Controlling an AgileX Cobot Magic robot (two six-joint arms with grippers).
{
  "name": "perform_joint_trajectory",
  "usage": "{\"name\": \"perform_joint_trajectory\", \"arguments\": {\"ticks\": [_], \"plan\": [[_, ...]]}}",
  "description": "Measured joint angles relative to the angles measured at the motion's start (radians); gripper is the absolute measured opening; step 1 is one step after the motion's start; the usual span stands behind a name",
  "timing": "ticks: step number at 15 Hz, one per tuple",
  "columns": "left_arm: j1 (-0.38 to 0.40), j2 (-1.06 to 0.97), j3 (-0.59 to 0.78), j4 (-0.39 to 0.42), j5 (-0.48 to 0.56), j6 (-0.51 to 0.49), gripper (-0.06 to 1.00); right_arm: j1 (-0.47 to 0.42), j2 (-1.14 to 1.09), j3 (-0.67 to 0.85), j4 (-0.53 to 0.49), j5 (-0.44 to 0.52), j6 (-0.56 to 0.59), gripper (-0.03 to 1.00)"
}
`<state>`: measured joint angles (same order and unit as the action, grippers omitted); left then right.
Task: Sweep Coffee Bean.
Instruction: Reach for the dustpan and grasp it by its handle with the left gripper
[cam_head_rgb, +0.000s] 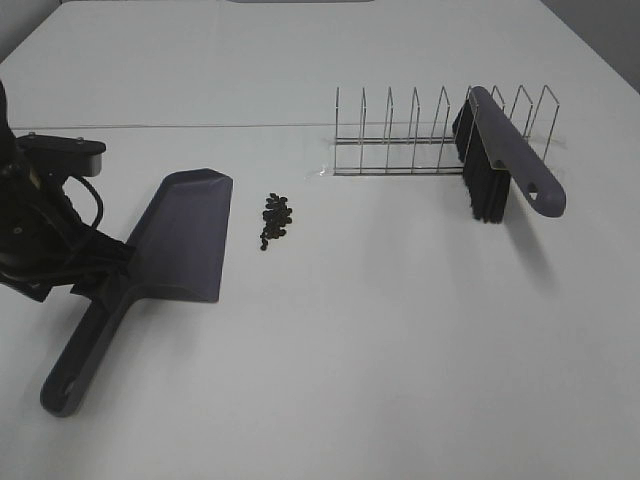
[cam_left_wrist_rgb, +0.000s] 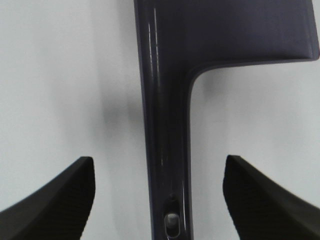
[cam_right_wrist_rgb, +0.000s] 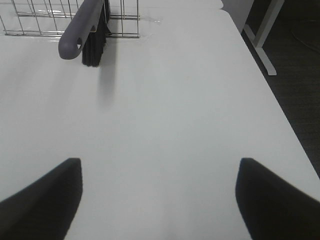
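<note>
1. On the white table (cam_head_rgb: 400, 360), left of centre: coffee beans (cam_head_rgb: 275, 218), a small dark cluster, loosely bunched, w/ a few strays at its near end.
2. Just right of the dustpan (cam_head_rgb: 190, 235), close beside its right edge w/ a thin strip of bare table between; none on the pan.
3. Dustpan flat on table, left side; wide end pointing far, handle (cam_head_rgb: 80, 355) running near-left, hang hole at its tip.
4. L gripper (cam_left_wrist_rgb: 157, 170): part open, one finger (cam_left_wrist_rgb: 60, 195) on each side of the handle, clear gap both sides in wrist view; gripping nothing.
5. Same gripper in high view: low at the spot where handle meets pan, L arm (cam_head_rgb: 35, 220) coming in from left edge.
6. R gripper (cam_right_wrist_rgb: 159, 170): spread fully, holding nothing, hovering over bare table on right side, near of the brush (cam_right_wrist_rgb: 82, 30).
7. Far right: brush propped in right end of the wire rack (cam_head_rgb: 400, 135), its grip sloping down toward near-right, bristles (cam_head_rgb: 483, 185) pointing down; tips seem to rest on table, hard to be sure.
8. Rack: far side, right of centre, upright dividers in a row, well apart from beans and dustpan.
</note>
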<state>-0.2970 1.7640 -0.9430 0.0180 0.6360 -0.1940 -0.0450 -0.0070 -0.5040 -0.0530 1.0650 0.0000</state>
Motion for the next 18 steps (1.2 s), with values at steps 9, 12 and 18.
{"name": "perform_joint_trajectory", "arguments": {"ticks": [9, 12, 18], "plan": [[0.000, 0.149, 0.000, 0.000, -0.127, 0.013, 0.69, 0.000, 0.000, 0.000, -0.002, 0.000, 0.000, 0.79], [0.000, 0.164, 0.000, 0.000, -0.142, 0.015, 0.69, 0.000, 0.000, 0.000, -0.002, 0.000, 0.000, 0.79], [0.000, 0.165, 0.000, 0.000, -0.176, 0.015, 0.69, 0.000, 0.000, 0.000, -0.002, 0.000, 0.000, 0.79]]}}
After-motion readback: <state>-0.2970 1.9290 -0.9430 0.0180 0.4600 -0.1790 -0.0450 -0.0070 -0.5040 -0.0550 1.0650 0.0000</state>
